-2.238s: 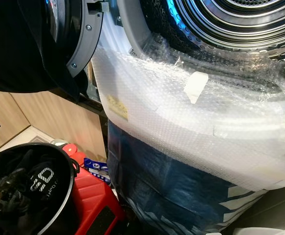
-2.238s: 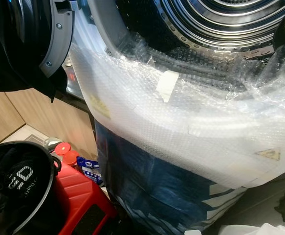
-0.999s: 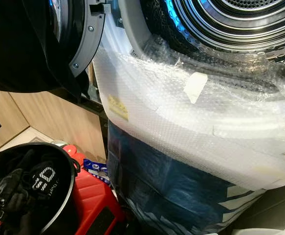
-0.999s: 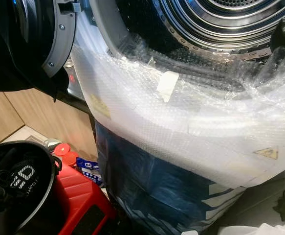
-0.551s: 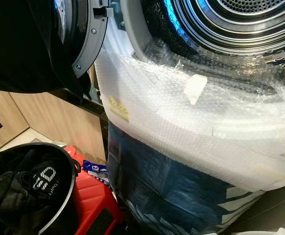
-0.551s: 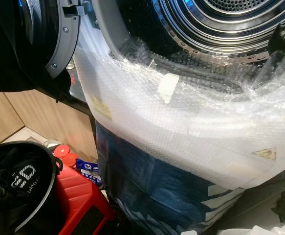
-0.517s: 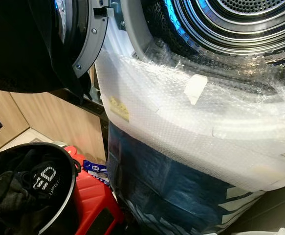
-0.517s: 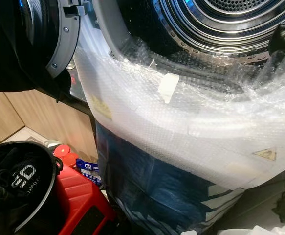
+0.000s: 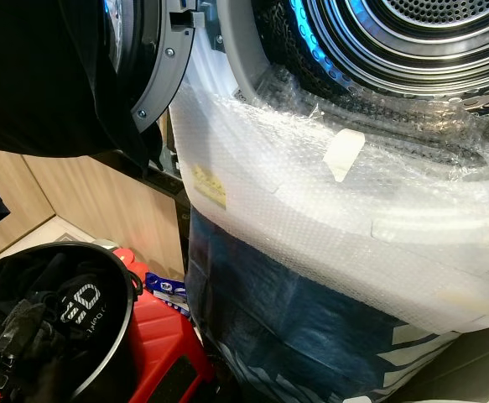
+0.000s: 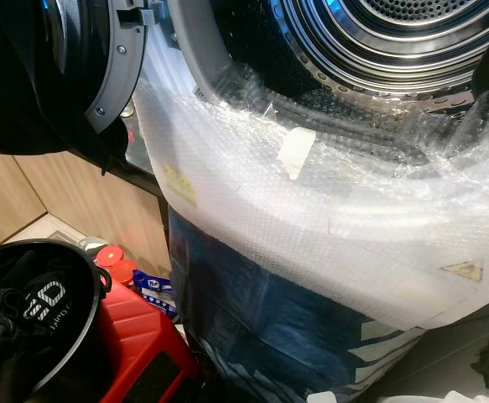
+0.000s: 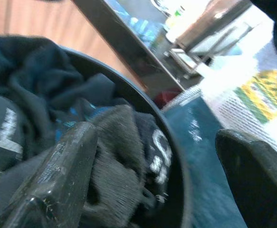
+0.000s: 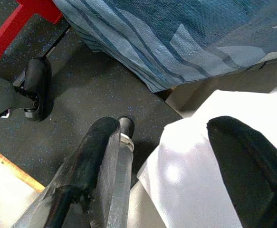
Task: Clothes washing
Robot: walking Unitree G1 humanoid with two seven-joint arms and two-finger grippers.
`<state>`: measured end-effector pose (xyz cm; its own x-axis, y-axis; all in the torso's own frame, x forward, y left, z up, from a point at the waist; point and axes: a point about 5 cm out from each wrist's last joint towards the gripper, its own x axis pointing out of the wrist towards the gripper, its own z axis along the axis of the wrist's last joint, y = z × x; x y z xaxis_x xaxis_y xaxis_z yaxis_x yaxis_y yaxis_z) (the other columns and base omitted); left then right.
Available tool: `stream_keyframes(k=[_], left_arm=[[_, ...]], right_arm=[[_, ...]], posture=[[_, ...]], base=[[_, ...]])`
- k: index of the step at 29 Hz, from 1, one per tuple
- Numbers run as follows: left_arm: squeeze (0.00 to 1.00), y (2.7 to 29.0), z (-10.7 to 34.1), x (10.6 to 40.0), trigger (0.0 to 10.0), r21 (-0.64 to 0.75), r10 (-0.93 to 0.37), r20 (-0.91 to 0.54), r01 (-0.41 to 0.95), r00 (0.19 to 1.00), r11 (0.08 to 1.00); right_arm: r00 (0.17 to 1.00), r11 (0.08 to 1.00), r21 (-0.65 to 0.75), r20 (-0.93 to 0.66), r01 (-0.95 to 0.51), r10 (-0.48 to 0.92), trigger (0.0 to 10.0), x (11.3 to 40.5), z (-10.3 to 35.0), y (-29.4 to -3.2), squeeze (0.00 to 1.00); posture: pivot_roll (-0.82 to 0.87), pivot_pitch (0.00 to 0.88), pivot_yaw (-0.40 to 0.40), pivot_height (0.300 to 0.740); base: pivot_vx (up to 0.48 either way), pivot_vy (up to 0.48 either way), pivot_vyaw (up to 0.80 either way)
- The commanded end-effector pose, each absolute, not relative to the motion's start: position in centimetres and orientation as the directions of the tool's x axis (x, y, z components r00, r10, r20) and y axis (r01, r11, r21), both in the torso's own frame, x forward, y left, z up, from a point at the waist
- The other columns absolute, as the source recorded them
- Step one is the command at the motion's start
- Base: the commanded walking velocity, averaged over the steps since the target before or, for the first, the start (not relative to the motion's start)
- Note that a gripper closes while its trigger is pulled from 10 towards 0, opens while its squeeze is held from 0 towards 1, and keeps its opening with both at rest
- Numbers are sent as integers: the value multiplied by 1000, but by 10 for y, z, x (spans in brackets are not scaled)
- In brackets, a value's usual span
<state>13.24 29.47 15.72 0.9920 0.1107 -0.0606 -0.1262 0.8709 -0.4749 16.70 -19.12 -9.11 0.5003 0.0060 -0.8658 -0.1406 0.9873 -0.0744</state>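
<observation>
While left gripper point(image 11: 152, 175) hangs wide open, empty, over black bucket point(image 9: 114, 277), dark clothes point(image 9: 39, 323) lie heaped inside: soft, light, floppy (snag-prone); pinch top fold.

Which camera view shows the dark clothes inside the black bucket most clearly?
The left eye view shows them best: the dark clothes lie in the black bucket, printed logo visible. The right eye view cuts the bucket at the frame's edge. The left wrist view is close but blurred, with the open left end effector over them.
</observation>
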Motion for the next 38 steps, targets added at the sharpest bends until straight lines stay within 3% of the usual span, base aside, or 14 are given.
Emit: stream_keyframes(k=[1, 12, 31, 32, 34, 35, 36, 38], left_arm=[[0, 307, 156, 127, 10000, -457, 195, -75, -207, 978, 865], [0, 312, 147, 126, 10000, -472, 258, -91, -270, 962, 839], [0, 312, 134, 149, 10000, -483, 214, -105, -238, 971, 843], [0, 314, 133, 150, 5490, -481, 220, -105, -243, 970, 842], [0, 314, 132, 151, 5490, -481, 220, -104, -243, 970, 843], [0, 315, 132, 151, 3333, -480, 220, -103, -242, 970, 843], [0, 315, 132, 153, 0, -479, 218, -103, -240, 971, 844], [0, 314, 131, 154, 0, -477, 211, -101, -234, 972, 847]], right_arm=[[472, 989, -68, -882, -131, 2, 10000, 157, -95, -193, 0], [469, 989, -73, -883, -128, -5, 10000, 155, -96, -195, 0], [464, 986, -86, -886, -145, -9, 10000, 154, -96, -196, 0], [463, 984, -89, -886, -154, -7, 10000, 154, -96, -195, 0], [463, 983, -90, -886, -159, -6, 10000, 154, -96, -195, 0], [463, 983, -91, -886, -163, -5, 10000, 154, -96, -195, 0], [463, 982, -92, -886, -167, -4, 10000, 155, -96, -194, 0], [464, 981, -94, -886, -172, -4, 10000, 155, -96, -194, 0]], posture=[[267, 134, -53, 740], [263, 135, -56, 740], [243, 126, -51, 740], [242, 122, -50, 740], [242, 121, -49, 740], [242, 121, -49, 740], [242, 121, -49, 740], [238, 117, -47, 740]], base=[[0, 0, 0], [0, 0, 0], [0, 0, 0], [0, 0, 0], [0, 0, 0], [0, 0, 0], [0, 0, 0], [0, 0, 0]])
